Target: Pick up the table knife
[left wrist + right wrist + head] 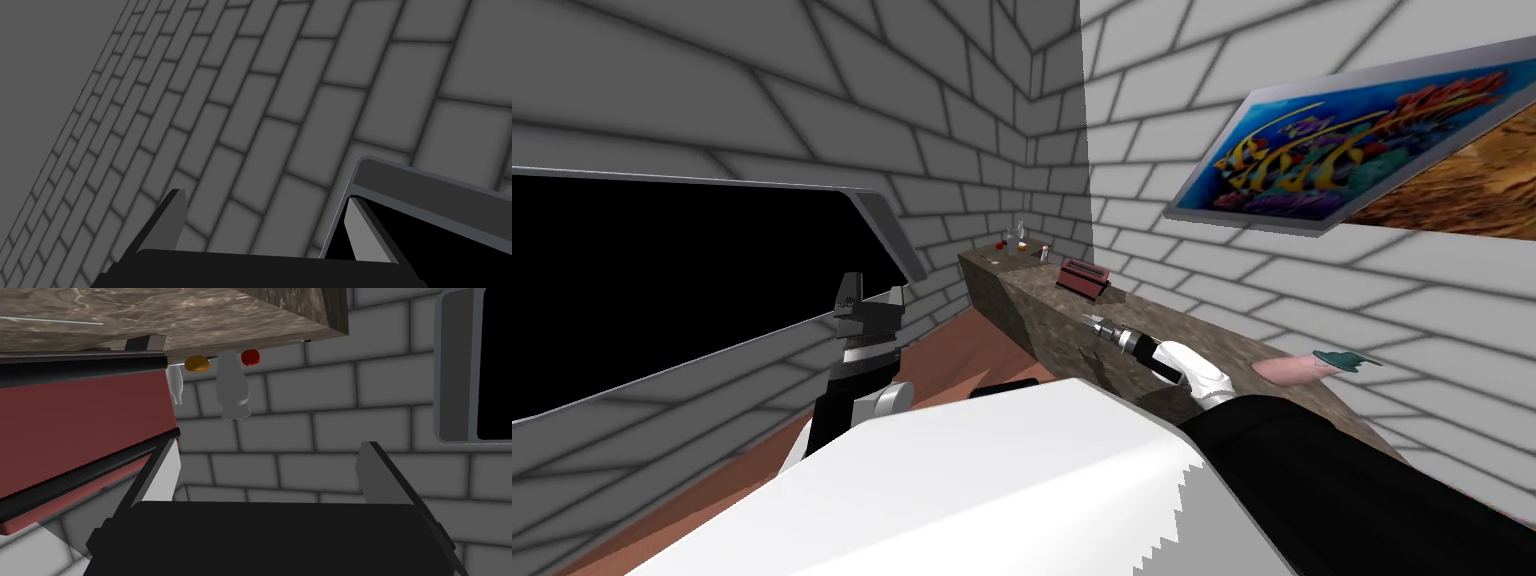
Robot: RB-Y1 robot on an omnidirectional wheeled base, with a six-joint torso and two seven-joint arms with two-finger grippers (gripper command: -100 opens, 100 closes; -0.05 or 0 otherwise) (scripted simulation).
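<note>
1. Head view: The right gripper (pixel 1093 322) reaches out over a brown stone counter (pixel 1212 345) that runs along the wall, near a dark red box (pixel 1083 277). Small bottles (pixel 1015 238) stand at the counter's far end. The left gripper (pixel 852 290) is raised beside a grey-framed black area (pixel 662 290), well apart from the counter.
2. Left wrist view: The left gripper (pixel 265 196) has its two fingers spread wide, with nothing between them.
3. Right wrist view: The right gripper (pixel 270 443) is also spread wide and empty. One finger stands just beside the red box (pixel 75 418). On the near side of the box a thin pale line lies flat on the counter (pixel 200 318); this seems to be the table knife (pixel 50 321), well apart from the fingers. A pale bottle (pixel 231 388) stands between an orange item (pixel 196 363) and a red item (pixel 250 357) at the counter's far end.
</note>
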